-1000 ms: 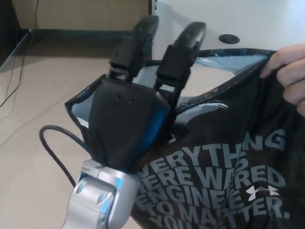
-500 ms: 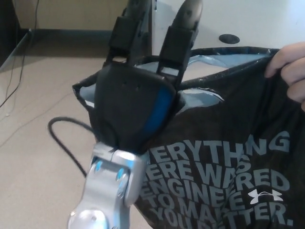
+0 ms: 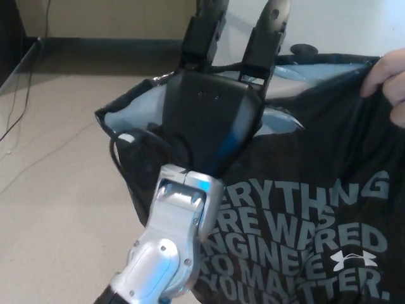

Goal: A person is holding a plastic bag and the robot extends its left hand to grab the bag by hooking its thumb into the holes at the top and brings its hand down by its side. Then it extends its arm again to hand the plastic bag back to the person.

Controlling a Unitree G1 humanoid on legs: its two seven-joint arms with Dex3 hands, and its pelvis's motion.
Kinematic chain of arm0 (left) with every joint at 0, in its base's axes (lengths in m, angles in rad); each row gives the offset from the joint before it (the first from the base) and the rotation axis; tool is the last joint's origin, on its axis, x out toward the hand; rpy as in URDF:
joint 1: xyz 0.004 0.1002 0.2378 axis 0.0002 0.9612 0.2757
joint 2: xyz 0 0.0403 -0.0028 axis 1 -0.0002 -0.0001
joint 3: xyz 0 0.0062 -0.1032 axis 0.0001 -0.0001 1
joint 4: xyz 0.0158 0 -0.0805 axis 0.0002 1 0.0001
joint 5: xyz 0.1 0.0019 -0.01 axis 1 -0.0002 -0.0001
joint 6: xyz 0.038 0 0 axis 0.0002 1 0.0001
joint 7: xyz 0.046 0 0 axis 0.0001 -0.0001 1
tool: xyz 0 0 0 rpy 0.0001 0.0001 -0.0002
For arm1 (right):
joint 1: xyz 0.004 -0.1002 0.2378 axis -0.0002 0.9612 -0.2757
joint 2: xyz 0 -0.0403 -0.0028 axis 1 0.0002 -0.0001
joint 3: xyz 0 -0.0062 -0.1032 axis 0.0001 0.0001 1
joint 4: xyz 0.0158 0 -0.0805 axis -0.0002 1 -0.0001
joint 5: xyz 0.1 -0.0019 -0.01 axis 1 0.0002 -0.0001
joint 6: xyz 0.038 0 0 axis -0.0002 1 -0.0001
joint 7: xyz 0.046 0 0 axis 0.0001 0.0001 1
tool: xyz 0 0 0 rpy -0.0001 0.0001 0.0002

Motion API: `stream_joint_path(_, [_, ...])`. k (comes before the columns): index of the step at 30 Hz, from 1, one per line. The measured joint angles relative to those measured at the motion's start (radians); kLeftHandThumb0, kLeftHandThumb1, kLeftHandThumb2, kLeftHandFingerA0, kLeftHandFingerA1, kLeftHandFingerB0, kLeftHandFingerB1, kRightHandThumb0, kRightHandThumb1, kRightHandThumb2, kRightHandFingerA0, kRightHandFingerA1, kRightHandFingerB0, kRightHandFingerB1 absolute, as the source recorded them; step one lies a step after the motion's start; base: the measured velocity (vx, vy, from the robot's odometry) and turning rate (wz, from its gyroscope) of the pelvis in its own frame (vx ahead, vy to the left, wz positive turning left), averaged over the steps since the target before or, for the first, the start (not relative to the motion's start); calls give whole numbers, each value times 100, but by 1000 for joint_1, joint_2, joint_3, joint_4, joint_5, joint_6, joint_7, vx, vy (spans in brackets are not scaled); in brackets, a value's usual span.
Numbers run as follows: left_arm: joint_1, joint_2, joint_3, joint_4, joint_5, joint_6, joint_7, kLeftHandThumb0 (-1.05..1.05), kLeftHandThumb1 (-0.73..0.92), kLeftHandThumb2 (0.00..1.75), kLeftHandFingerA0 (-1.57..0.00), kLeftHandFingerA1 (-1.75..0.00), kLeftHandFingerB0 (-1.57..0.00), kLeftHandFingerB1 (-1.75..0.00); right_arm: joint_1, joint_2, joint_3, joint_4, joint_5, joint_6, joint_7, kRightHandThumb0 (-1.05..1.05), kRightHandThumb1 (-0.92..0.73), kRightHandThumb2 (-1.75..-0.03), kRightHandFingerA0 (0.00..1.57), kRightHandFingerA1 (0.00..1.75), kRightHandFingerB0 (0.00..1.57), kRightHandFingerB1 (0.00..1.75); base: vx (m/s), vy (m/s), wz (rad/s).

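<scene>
A black plastic bag [image 3: 316, 190] with grey lettering fills the right half of the head view, its pale blue inside showing at the open top. A person's hand [image 3: 393, 79] pinches the bag's top edge at the far right. My left hand [image 3: 212, 120] is stretched out over the bag's mouth, its back towards the camera. Both of its fingers [image 3: 204, 31] point straight up and stand apart. The thumb is hidden behind the palm, so I cannot see whether it touches the bag. My right hand does not show.
My silver left wrist [image 3: 174, 234] rises from the bottom edge, with a black cable [image 3: 120, 142] looping beside it. Beige floor [image 3: 57, 158] lies on the left. A white table [image 3: 342, 25] with a black grommet [image 3: 304, 49] stands behind the bag.
My left hand has moved up and to the right, further over the bag's mouth, and more of the wrist shows. The person's hand has slid slightly right.
</scene>
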Motion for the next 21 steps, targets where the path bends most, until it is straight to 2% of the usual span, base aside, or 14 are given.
stream_joint_path(1, [-11, -1, 0, 27, -4, 0, 13, -43, 41, 62, -7, -27, -10, -28, 0, 0, 0, 0, 0, 0, 0, -43, -63, -59, 64, 53, 74, 46, 0, 0, 0])
stream_joint_path(3, [-36, -1, 0, 76, -12, -1, 43, -37, 47, 56, -8, -27, -15, -29, 0, 0, 1, -1, 0, 0, -1, -44, -63, -59, 64, 53, 74, 46, 0, 0, 0])
stream_joint_path(4, [-47, 1, 0, 96, -16, -4, 58, -25, 41, 91, -2, -51, 0, -47, 0, 0, 2, -1, 0, 0, -1, -44, -63, -59, 65, 53, 75, 47, 0, 0, 0])
stream_joint_path(5, [-61, 4, 0, 120, -21, -9, 75, -25, 41, 91, -2, -51, 0, -47, 0, 0, 2, -2, 0, 0, -1, -44, -63, -59, 65, 53, 75, 47, 0, 0, 0])
stream_joint_path(6, [-74, 6, 0, 142, -26, -14, 91, -42, 43, 62, -13, -38, -16, -33, -1, 0, 3, -2, -1, 0, -1, -45, -63, -59, 64, 52, 73, 46, 0, 0, 0])
stream_joint_path(8, [-94, 10, 1, 171, -32, -21, 115, -45, 44, 65, -13, -39, -15, -34, -2, 0, 3, -2, -1, 0, -1, -44, -63, -59, 63, 52, 73, 47, 0, 0, 0])
stream_joint_path(9, [-109, 12, 1, 192, -36, -26, 132, -42, 50, 56, -14, -32, -21, -29, -4, 0, 4, -2, -1, 0, -1, -43, -63, -59, 64, 50, 73, 46, 0, 0, 0])
stream_joint_path(11, [-140, 15, 4, 226, -46, -39, 165, -43, 50, 56, -14, -32, -22, -30, -5, 0, 3, -2, -1, 0, 0, -42, -63, -59, 64, 51, 74, 46, 0, 0, 0])
stream_joint_path(12, [-157, 17, 6, 242, -52, -48, 184, -27, 35, 91, -9, -53, -8, -50, -6, 0, 3, -2, -1, 0, 0, -43, -64, -59, 64, 49, 74, 46, 0, 0, 0])
stream_joint_path(18, [-231, 21, 10, 302, -89, -86, 272, -28, 39, 94, -10, -53, -10, -50, -7, 0, 7, -4, -2, 0, 0, -42, -65, -60, 62, 49, 72, 46, 0, 0, 0])
stream_joint_path(19, [-240, 22, 10, 310, -93, -90, 284, -53, 58, 58, -26, -35, -26, -30, -7, 0, 7, -5, -2, 0, 0, -43, -65, -60, 63, 49, 71, 46, 0, 0, 0])
stream_joint_path(21, [-265, 28, 9, 332, -103, -100, 316, -56, 61, 58, -31, -36, -26, -30, -7, 0, 8, -6, -2, 0, 0, -44, -65, -60, 64, 50, 72, 46, 0, 0, 0])
